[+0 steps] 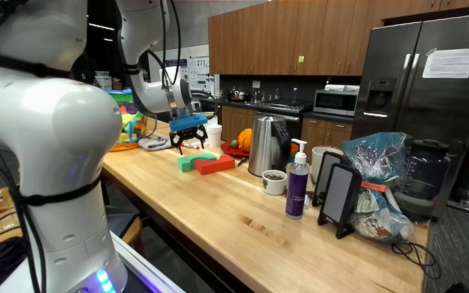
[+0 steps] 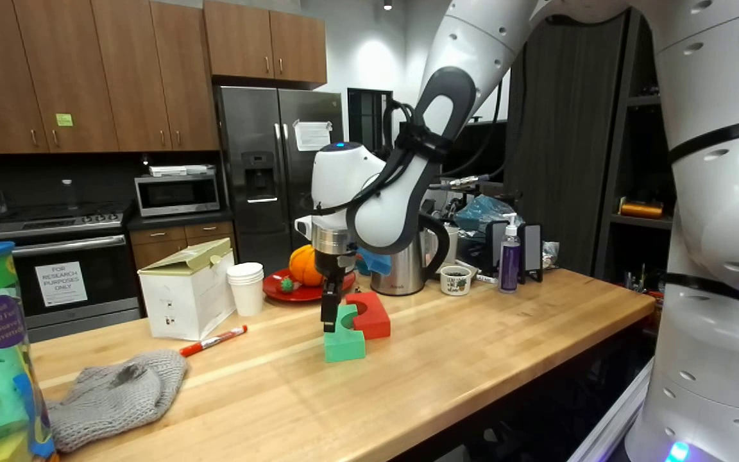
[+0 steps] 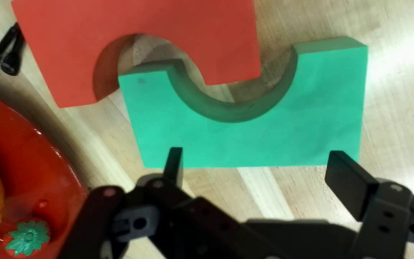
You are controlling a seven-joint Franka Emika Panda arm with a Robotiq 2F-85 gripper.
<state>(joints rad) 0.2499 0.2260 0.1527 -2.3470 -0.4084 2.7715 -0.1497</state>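
Overhead, a robot's hand (image 3: 255, 156) hangs with its two black fingers (image 3: 350, 185) spread wide, near the straight edge of a matte, foam-like green block (image 3: 250, 140) lying flat on a smooth wooden table (image 1: 218, 219). Beside it lies a red block (image 3: 149, 19) with a similar look; each has a rounded notch, and one end of each reaches into the other's curve. Nearby, a glossy red plate (image 2: 296, 296) carries a ribbed orange pumpkin (image 2: 305, 265), close to a shiny steel kettle (image 1: 259, 142). By count, the table holds two blocks, one plate, one pumpkin and one kettle, along with one crumpled gray knitted cloth (image 2: 116, 398), one red marker (image 2: 213, 341), one white cardboard box (image 2: 177, 301), one stack of paper cups (image 2: 246, 295), one purple pump bottle (image 1: 296, 191) and two black speakers (image 1: 337, 195) with gray fronts.
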